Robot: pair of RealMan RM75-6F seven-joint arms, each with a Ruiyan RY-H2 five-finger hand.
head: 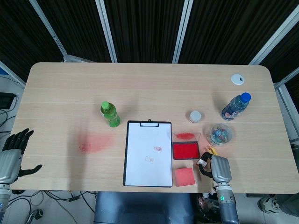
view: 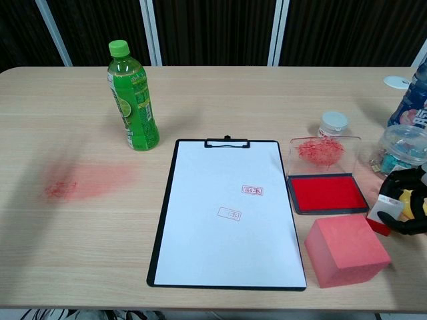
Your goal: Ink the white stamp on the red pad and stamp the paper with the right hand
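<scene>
The white stamp (view: 387,209) with a red base stands on the table just right of the red ink pad (view: 327,193), and my right hand (view: 408,208) grips it with curled dark fingers. From above, the same right hand (head: 218,169) sits at the table's front edge, the stamp (head: 202,162) at its left side. The paper on a black clipboard (view: 227,210) lies in the middle and bears two red stamp marks (view: 252,190). My left hand (head: 11,154) hangs off the table's left front corner with fingers spread and holds nothing.
A red cube block (view: 345,249) lies in front of the ink pad, whose clear lid (view: 323,153) stands open behind it. A green bottle (view: 133,97), a small white-capped jar (view: 332,125), a clear tub of clips (view: 400,148) and a blue bottle (head: 235,107) stand around. A red smear (view: 83,181) stains the table's left.
</scene>
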